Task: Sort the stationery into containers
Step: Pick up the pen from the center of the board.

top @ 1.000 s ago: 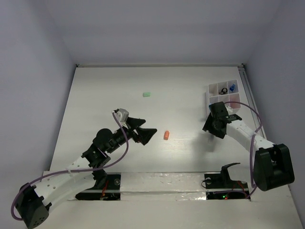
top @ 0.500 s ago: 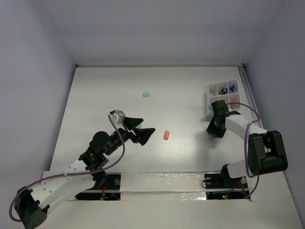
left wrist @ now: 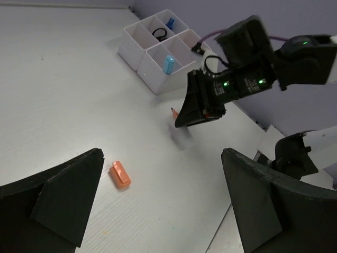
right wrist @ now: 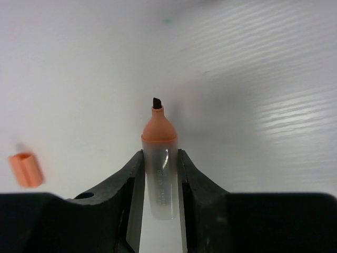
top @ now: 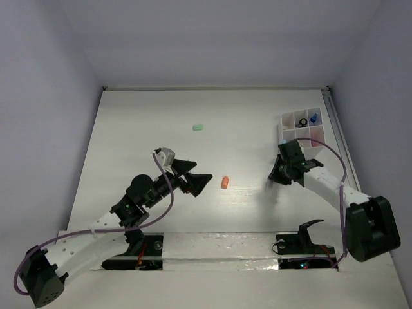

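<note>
Currently the right claw [right wrist: 159, 161] is pinching a clear-barrelled marker with an orange nose [right wrist: 158, 132]. Its jaws are tight on the barrel sides, and the bare dark tip points sideways over the white worktop [right wrist: 253, 63]. The marker is held near the tray, not touching it.

Risks:
- The uncapped tip inks the worktop if the claw dips.
- The smooth barrel may slide, since only its sides are gripped.
- The marker looks longer than one cell, so it could lean out or topple once released.

The left claw [left wrist: 163, 200] is spread wide and holds nothing. A small orange cap [left wrist: 120, 174] lies loose on the worktop just ahead of it. The cap may get left behind if the marker is binned bare. The white divided plastic tray [left wrist: 138, 55] sits beyond the right claw.

Hidden or unclear:
- The marker's rear end is inside the claw.
- Tip height over the worktop cannot be judged.
- In the top view the marker is not visible at all.
- The right arm overlaps the tray's near corner.
</note>
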Available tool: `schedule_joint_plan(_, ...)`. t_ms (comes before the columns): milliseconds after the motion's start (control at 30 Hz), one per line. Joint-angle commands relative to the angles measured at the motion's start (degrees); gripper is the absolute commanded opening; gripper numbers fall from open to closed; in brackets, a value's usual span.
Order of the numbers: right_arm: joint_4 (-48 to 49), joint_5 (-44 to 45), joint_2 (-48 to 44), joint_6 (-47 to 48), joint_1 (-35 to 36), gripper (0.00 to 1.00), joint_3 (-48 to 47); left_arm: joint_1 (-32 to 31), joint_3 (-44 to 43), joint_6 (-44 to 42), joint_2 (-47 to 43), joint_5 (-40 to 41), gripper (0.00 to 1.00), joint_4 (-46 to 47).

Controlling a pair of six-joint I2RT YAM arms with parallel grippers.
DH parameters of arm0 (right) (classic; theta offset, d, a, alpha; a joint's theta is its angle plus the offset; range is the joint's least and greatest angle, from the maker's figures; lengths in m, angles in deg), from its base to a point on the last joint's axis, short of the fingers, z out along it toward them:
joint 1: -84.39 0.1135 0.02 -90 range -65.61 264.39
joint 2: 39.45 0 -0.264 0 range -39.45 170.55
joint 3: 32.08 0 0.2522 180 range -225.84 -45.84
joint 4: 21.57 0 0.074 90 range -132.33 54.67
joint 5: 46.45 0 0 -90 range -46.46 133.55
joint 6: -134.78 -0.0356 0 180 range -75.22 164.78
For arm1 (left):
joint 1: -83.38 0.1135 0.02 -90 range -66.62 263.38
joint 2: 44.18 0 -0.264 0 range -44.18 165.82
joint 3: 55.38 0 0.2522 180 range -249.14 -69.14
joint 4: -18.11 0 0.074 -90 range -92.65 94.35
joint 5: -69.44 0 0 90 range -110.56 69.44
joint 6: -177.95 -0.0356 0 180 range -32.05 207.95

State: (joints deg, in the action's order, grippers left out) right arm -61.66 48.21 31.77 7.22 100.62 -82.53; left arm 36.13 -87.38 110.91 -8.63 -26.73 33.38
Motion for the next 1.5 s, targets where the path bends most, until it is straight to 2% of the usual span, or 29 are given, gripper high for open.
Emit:
schedule_joint_plan(0, -1.0, 3.4, -4.5, -1.5, 6.1, 0.10, -3.8, -0.3, -1.7, -0.3, 3.6, -2.6, 0.93, 4.4)
schedule_joint_plan(133, -0.3, 5.4, -3.7, -2.3, 13.5, 0.10, -7.9, -0.3, -3.5, -0.3, 8.9, -5.0, 0.90, 5.4)
schedule_joint_plan(333, 8.4, 5.1, 1.0, -1.9, 21.6, 0.10, -13.0, -0.3, -5.0, 1.3, 16.9, -8.0, 0.83, 8.6)
schedule_joint_plan(533, 20.1, 3.3, 4.3, -1.7, 24.8, 0.10, -15.1, -0.8, -7.0, 2.2, 22.5, -4.6, 0.81, 9.5)
schedule_joint_plan(967, 32.0, -3.2, 3.5, -3.8, 27.8, 0.13, -11.9, -2.4, -12.4, 2.1, 34.1, 2.0, 0.69, 9.1)
schedule_joint_plan(1067, 33.0, -4.3, 3.5, -4.8, 28.3, 0.13, -11.0, -2.4, -13.0, 2.3, 35.6, 3.1, 0.62, 9.6)
schedule_joint_plan(1167, 33.4, -4.3, 3.4, -5.2, 28.9, 0.13, -10.3, -2.4, -13.2, 2.6, 35.7, 5.6, 0.42, 9.7)
schedule_joint_plan(1233, 33.4, -5.8, 3.0, -5.3, 28.9, 0.13, -9.7, -2.9, -13.2, 2.6, 35.5, 8.2, 0.36, 9.5)
schedule_joint_plan(1333, 33.4, -6.2, 2.3, -5.3, 28.9, 0.14, -8.8, -2.9, -13.4, 2.3, 35.3, 8.9, 0.18, 9.3)
schedule_joint_plan(1367, 33.4, -6.3, 2.0, -5.3, 28.9, 0.14, -8.8, -2.9, -13.5, 2.2, 35.4, 9.0, 0.07, 9.2)
schedule_joint_plan(1400, 33.4, -6.6, 1.6, -5.3, 28.9, 0.14, -8.6, -2.9, -13.6, 1.9, 35.7, 9.1, 0.00, 9.0)
schedule_joint_plan(1467, 32.9, -6.6, 1.4, -5.2, 28.9, 0.14, -8.6, -2.9, -14.3, 1.8, 35.9, 9.0, 0.00, 8.1)
